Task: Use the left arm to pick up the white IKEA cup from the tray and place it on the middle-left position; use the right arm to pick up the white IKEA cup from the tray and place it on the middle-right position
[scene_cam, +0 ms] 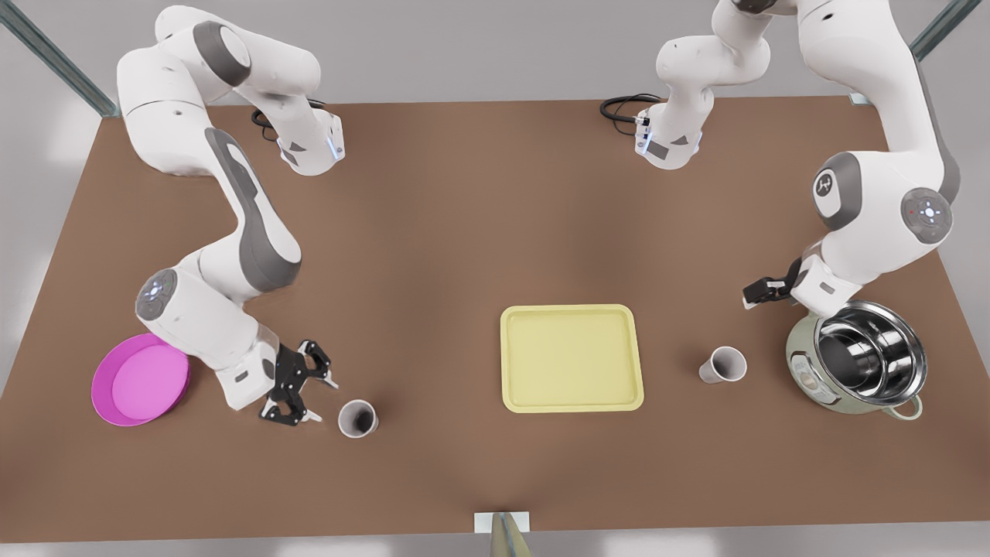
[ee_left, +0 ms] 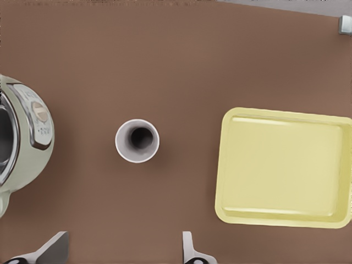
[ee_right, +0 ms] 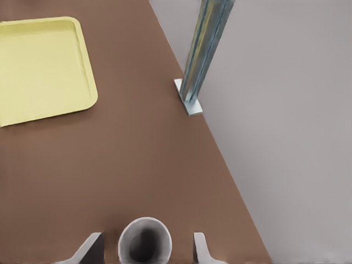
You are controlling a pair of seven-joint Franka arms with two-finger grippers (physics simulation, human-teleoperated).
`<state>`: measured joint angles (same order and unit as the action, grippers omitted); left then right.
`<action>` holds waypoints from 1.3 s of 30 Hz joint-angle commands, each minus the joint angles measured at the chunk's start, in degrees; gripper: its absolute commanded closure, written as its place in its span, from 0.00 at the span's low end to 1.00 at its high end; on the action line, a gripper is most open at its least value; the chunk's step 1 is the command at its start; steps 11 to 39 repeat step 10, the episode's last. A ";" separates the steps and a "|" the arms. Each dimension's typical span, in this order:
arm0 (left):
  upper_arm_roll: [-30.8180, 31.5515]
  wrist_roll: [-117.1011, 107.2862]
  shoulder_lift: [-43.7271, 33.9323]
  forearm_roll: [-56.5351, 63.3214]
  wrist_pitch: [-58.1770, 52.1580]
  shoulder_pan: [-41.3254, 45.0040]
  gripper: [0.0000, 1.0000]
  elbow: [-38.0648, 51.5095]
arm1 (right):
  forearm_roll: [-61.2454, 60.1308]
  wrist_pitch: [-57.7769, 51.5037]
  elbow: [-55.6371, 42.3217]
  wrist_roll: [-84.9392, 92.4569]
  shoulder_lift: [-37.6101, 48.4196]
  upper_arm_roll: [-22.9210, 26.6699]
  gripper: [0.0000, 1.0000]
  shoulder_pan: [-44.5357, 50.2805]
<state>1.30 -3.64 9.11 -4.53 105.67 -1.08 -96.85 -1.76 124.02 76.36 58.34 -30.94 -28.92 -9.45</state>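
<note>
The pale-yellow tray point(scene_cam: 571, 357) point(ee_left: 285, 166) point(ee_right: 41, 69) lies empty near the table's middle. One white cup point(scene_cam: 357, 418) point(ee_right: 144, 241) stands upright on the brown tabletop at the front view's left. My right gripper point(scene_cam: 323, 398) point(ee_right: 146, 250) is open right beside it, a finger point(ee_right: 91, 248) showing on each side of the cup without touching it. A second white cup point(scene_cam: 724, 364) point(ee_left: 137, 141) stands upright at the front view's right, between the tray and a cooker pot. My left gripper point(scene_cam: 756, 294) point(ee_left: 122, 254) hovers open, apart from that cup.
A metal-lined cooker pot point(scene_cam: 857, 359) point(ee_left: 22, 140) stands close to the second cup on the side away from the tray. A round pink dish point(scene_cam: 139, 379) lies beside the right arm. A metal post point(scene_cam: 506, 535) point(ee_right: 206, 49) stands at the table's near edge.
</note>
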 commanded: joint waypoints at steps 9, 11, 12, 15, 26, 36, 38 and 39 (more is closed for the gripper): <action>0.02 -4.36 1.26 -0.13 0.06 1.87 0.00 2.63 | 4.75 -42.28 13.21 -54.64 19.95 19.87 0.00 2.68; 0.02 -4.45 1.26 -0.21 0.06 1.87 0.00 2.63 | 4.23 -42.46 9.42 -57.44 17.31 19.78 0.00 2.77; 0.02 -4.45 1.26 -0.21 0.06 1.87 0.00 2.63 | 4.23 -42.46 9.42 -57.44 17.31 19.78 0.00 2.77; 0.02 -4.45 1.26 -0.21 0.06 1.87 0.00 2.63 | 4.23 -42.46 9.42 -57.44 17.31 19.78 0.00 2.77; 0.02 -4.45 1.26 -0.21 0.06 1.87 0.00 2.63 | 4.23 -42.46 9.42 -57.44 17.31 19.78 0.00 2.77; 0.02 -4.45 1.26 -0.21 0.06 1.87 0.00 2.63 | 4.23 -42.46 9.42 -57.44 17.31 19.78 0.00 2.77; 0.02 -4.45 1.26 -0.21 0.06 1.87 0.00 2.63 | 4.23 -42.46 9.42 -57.44 17.31 19.78 0.00 2.77; 0.02 -4.45 1.26 -0.21 0.06 1.87 0.00 2.63 | 4.23 -42.46 9.42 -57.44 17.31 19.78 0.00 2.77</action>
